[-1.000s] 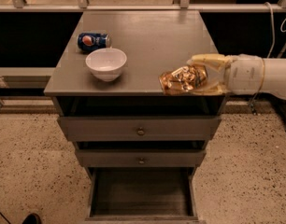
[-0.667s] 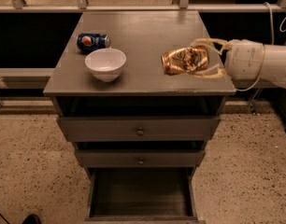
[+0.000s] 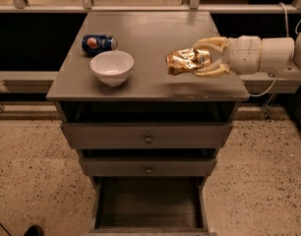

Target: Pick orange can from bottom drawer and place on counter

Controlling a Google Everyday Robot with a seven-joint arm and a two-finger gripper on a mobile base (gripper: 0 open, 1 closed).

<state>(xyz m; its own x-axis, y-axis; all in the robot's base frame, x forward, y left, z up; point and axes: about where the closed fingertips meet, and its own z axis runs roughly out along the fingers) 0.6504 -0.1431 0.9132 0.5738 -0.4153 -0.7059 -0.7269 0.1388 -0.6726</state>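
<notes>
The orange can point(image 3: 187, 60), crumpled and shiny gold-brown, is held over the right part of the counter point(image 3: 150, 33). My gripper point(image 3: 203, 58) reaches in from the right and is shut on the can, one finger above it and one below. The can hangs clear of the counter top. The bottom drawer point(image 3: 148, 205) stands pulled open at the foot of the cabinet, its dark floor bare.
A white bowl point(image 3: 111, 66) sits on the counter's left front. A blue Pepsi can point(image 3: 98, 43) lies on its side behind it. Two shut drawers with brass knobs point(image 3: 148, 138) are below the counter. A speckled floor surrounds the cabinet.
My gripper has carried the orange can inward from the counter's right front edge to over the right part of the counter.
</notes>
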